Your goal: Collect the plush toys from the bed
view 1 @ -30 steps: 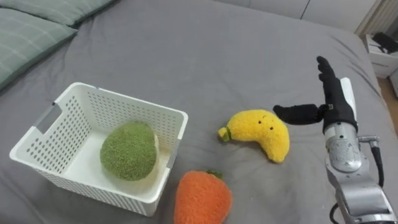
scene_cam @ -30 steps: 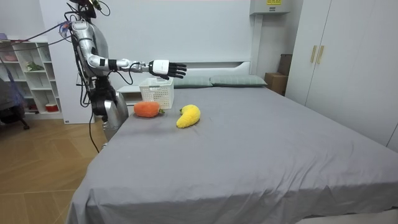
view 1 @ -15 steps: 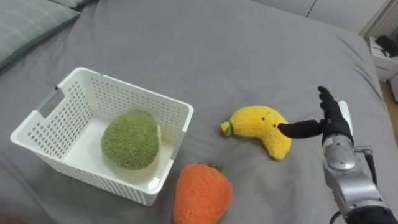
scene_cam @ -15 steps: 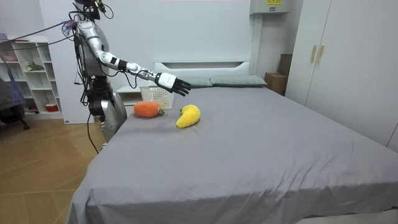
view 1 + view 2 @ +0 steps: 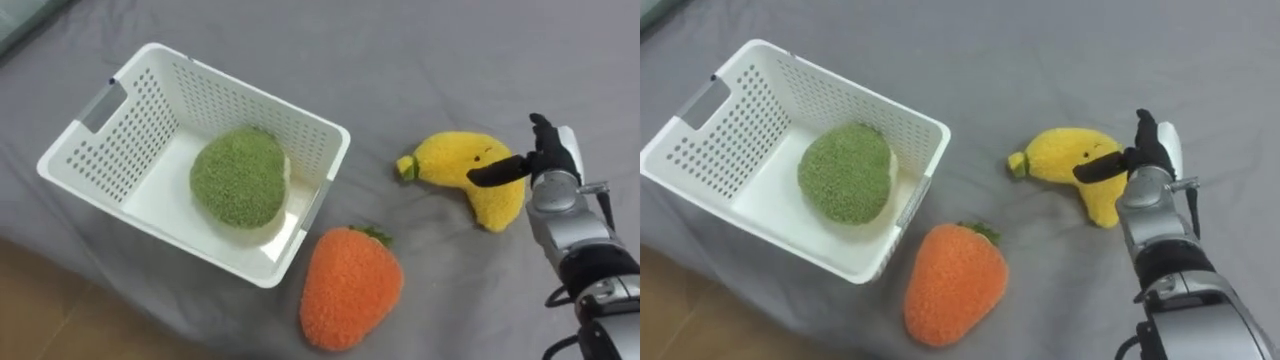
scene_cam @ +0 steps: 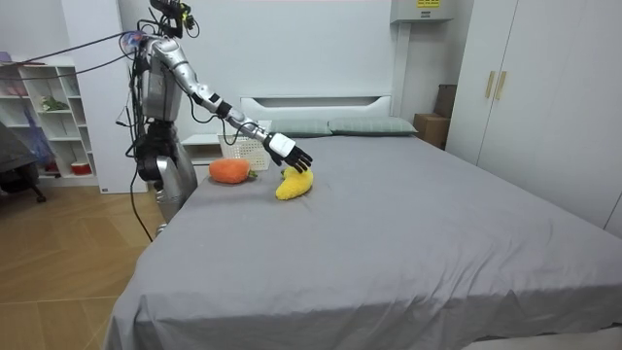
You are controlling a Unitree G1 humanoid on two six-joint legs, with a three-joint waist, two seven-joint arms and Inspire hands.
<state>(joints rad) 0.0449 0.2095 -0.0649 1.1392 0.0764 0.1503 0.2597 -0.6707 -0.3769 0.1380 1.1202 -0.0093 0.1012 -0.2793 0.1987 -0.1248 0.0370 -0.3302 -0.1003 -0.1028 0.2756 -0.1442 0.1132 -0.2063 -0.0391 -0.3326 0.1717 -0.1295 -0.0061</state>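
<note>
Nearest, a fuzzy orange plush carrot (image 5: 350, 290) lies on the grey bed (image 5: 420, 60) beside a white perforated basket (image 5: 143, 120) holding a round green plush (image 5: 240, 178), and beyond lies a curved, green-stemmed yellow plush banana (image 5: 462, 178), the right hand (image 5: 545, 158) outspread over it, thumb not touching, gripping nothing.

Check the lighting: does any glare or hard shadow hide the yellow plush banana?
Left eye view: even light, no glare on the yellow plush banana; only the right hand overlaps part of it. Room view: no hard shadows on the grey bed.
</note>
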